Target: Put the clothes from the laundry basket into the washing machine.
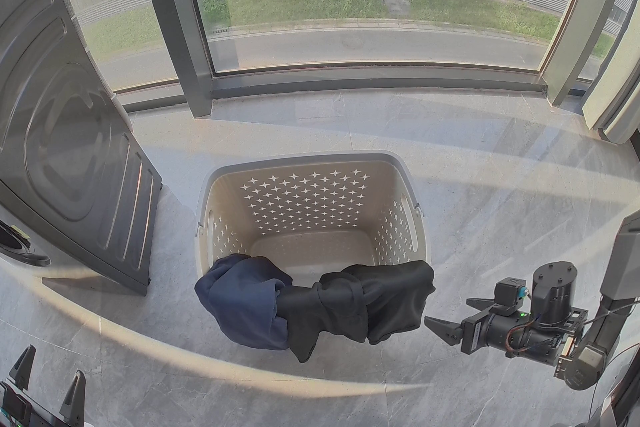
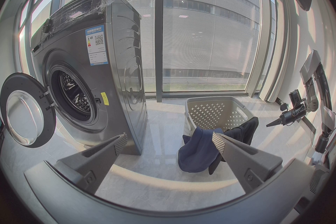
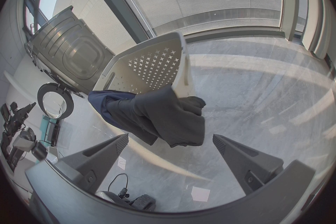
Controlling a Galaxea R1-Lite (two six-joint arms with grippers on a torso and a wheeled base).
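Clothes (image 1: pixel 313 308) hang over the near rim of the basket (image 1: pixel 307 163), just ahead of the fingertips of the right tool (image 1: pixel 448 313) and not touching them. Their long axis runs along that rim, side to side: the navy piece (image 1: pixel 243 301) is at the end far from the right tool, and the black piece (image 1: pixel 373 298) is at the end pointing toward it. Loose ends droop outside toward the floor (image 1: pixel 500 195). The right tool is open, jaws spread, holding nothing. The left tool (image 1: pixel 52 375) is open too and empty, well apart from the clothes, which lie ahead and to its right. Ahead and left of it stands the washer (image 2: pixel 105 70), door (image 2: pixel 26 111) swung open
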